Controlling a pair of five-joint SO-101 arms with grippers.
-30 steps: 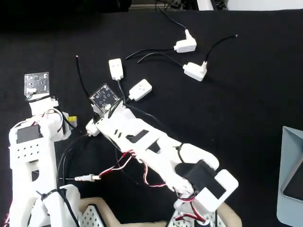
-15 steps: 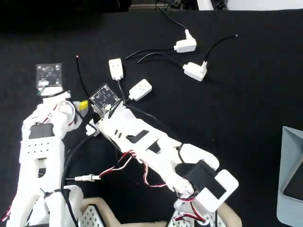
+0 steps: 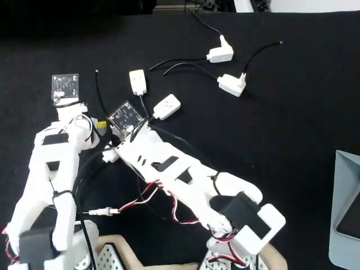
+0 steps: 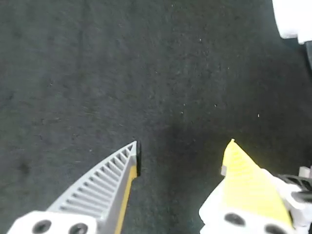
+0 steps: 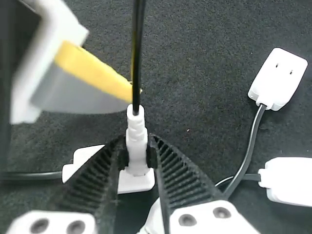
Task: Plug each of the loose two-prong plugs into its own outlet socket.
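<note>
My right gripper (image 5: 137, 141) is shut on a white two-prong plug (image 5: 136, 127), whose black cable (image 5: 138, 48) runs away from it. Two white outlet sockets (image 5: 279, 78) (image 5: 287, 186) lie off to one side. From above, the sockets (image 3: 138, 81) (image 3: 167, 106) lie just beyond the right arm's wrist. Two more white plugs (image 3: 220, 53) (image 3: 232, 84) lie farther back on the black table. My left gripper (image 4: 183, 156) is open over bare black cloth, holding nothing. Its yellow finger (image 5: 92, 80) sits close beside the held plug's cable, and from above the left gripper (image 3: 100, 125) is just left of the right wrist.
A grey tray (image 3: 346, 208) stands at the table's right edge. Black cables (image 3: 180, 63) trail from the far plugs toward the table's middle. Red and white arm wires (image 3: 135, 202) loop near the front. A white piece (image 4: 292, 19) shows at the left wrist view's edge.
The left arm has swung right and farther back, bringing its open gripper up beside the right gripper. The right arm has stayed nearly still with the plug held.
</note>
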